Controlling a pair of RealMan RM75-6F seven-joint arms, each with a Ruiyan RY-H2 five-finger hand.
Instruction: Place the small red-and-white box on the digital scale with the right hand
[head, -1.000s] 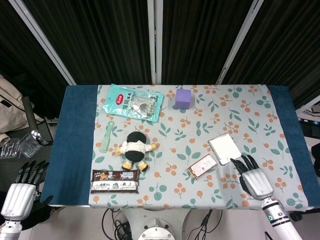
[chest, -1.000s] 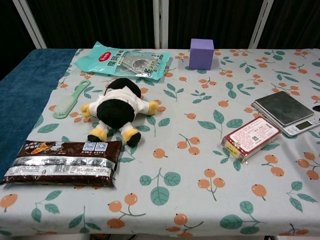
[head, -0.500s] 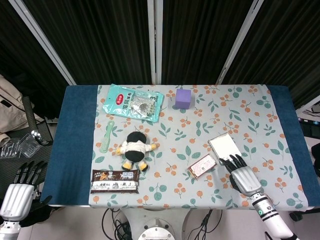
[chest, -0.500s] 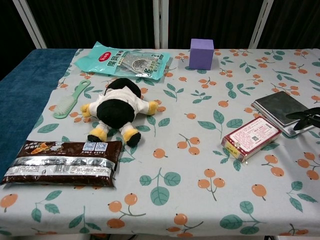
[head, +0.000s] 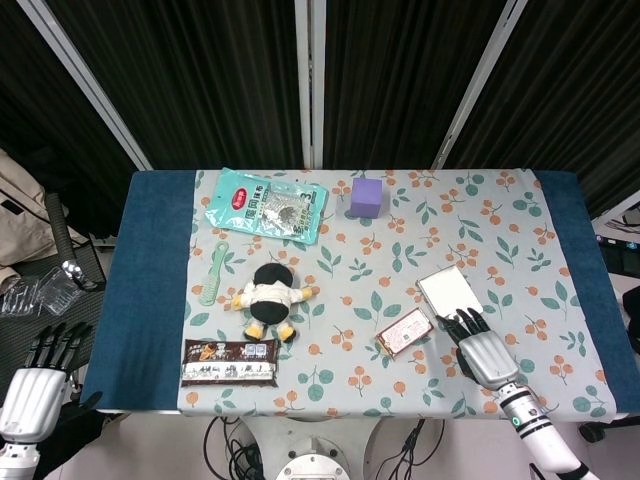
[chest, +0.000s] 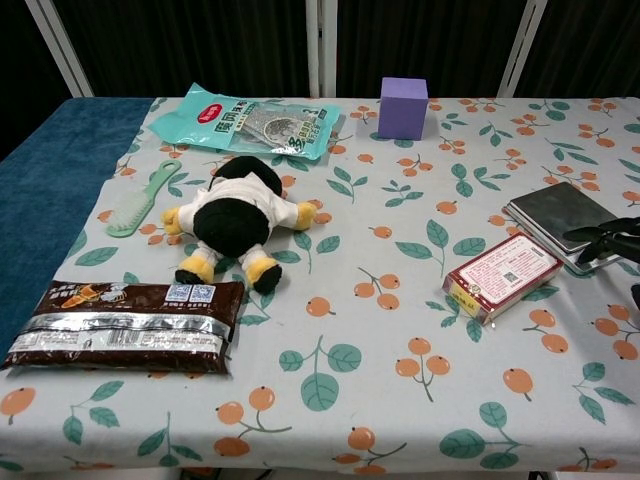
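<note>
The small red-and-white box lies flat on the floral cloth, just left of and in front of the digital scale. My right hand is down low, open to the right of the box, fingers spread, its fingertips over the scale's near corner. It holds nothing and stays apart from the box. My left hand hangs open off the table's left front corner, seen only in the head view.
A plush toy, a brown snack bar, a green comb, a teal snack bag and a purple cube lie left of and behind the box. Blue cloth borders the table.
My right hand has slid left and slightly forward toward the box and scale, entering the chest view at the right edge. The left hand and all objects stayed put.
</note>
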